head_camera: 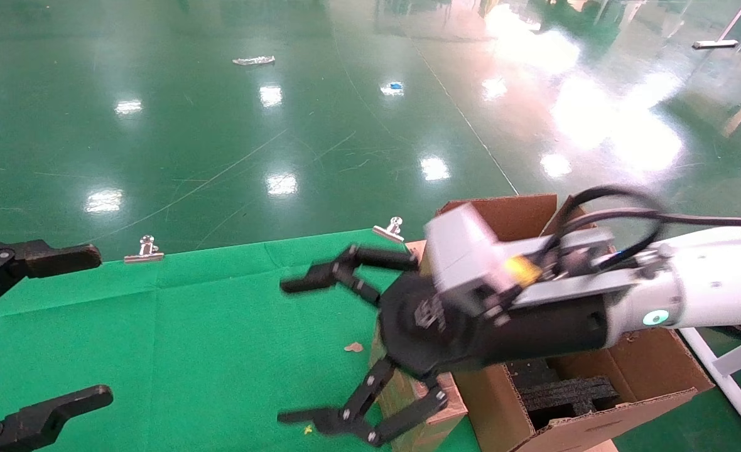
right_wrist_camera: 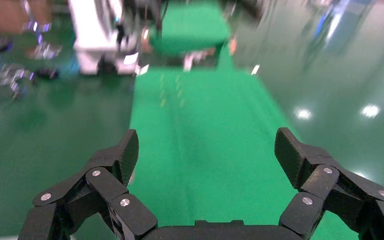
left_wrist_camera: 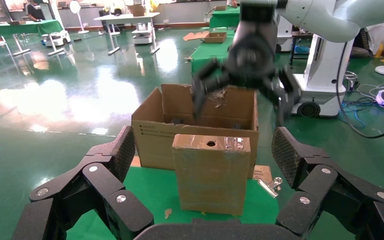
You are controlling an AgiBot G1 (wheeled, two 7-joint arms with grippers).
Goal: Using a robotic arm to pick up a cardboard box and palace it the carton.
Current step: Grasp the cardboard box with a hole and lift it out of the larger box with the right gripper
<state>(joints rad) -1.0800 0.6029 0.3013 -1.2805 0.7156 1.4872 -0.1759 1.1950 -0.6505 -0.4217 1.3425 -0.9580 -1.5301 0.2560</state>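
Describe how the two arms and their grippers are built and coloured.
The right arm is a white tube with small dark screws, a glowing green ring and a black wrist section. A grey camera box with a yellow label sits on it, and black cables loop over it. The right gripper has black multi-link fingers with silver rivets and ridged pads. Of the left arm only the left gripper shows, built the same way.

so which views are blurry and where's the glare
Head view: the right gripper and its wrist are motion-smeared, with lamp glare on the green floor. Right wrist view: the green cloth and background are blurred throughout. Left wrist view: the cardboard box is sharp.
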